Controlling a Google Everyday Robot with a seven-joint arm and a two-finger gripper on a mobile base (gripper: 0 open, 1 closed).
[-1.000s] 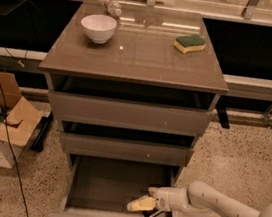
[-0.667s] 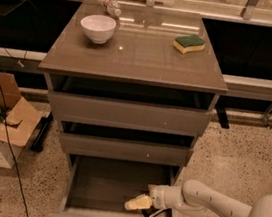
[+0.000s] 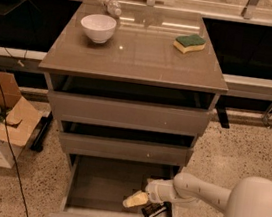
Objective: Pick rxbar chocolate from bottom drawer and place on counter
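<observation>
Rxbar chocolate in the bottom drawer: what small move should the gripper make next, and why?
Probably shift the gripper slightly right and toward the drawer front, then down over the rxbar chocolate. The gripper is inside the open bottom drawer, its tip just left of the bar, which lies near the front right corner.

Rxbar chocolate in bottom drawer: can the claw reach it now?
Probably yes. The bottom drawer is pulled open and the claw sits inside it, just beside the rxbar chocolate, nothing between. The bar lies near the drawer's front corner, which may crowd the approach.
</observation>
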